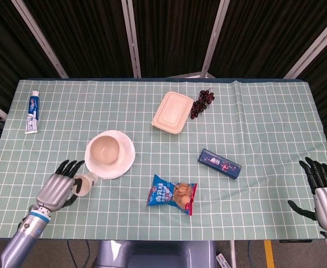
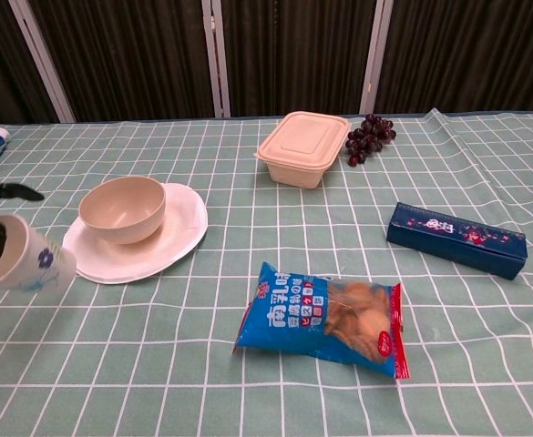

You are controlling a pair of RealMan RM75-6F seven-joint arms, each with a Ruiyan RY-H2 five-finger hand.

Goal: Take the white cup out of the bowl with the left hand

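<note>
The left hand [image 1: 56, 188] grips the white cup [image 1: 85, 184] by its side wall, fingers [image 2: 2, 193] pinching it at the rim with one digit inside the mouth and the cup tipped sideways, clear of the bowl [image 1: 103, 149] and near the table's front-left corner. The right hand [image 1: 323, 190] rests with fingers apart and holding nothing at the front-right edge.

The cup looks light, rigid and smooth, probably glazed or hard plastic, so I judge it slippery and liable to chip if dropped. A wrap around the mid-wall seems the surest hold.

The table [image 1: 264, 117] wears a soft green cloth with a white grid. On it, left of centre, a flat white plate [image 1: 127, 162] carries the round beige bowl, matte and now empty. A cream lidded box [image 1: 172, 112] with rounded corners sits toward the back edge. Near the front edge lies a crinkly blue snack bag [image 1: 173, 194], and toward the right a stiff dark-blue carton [image 1: 219, 163]. Beside the cream box lie knobbly dark grapes [image 1: 202, 102]. A toothpaste tube [image 1: 33, 112] is by the left edge.
</note>
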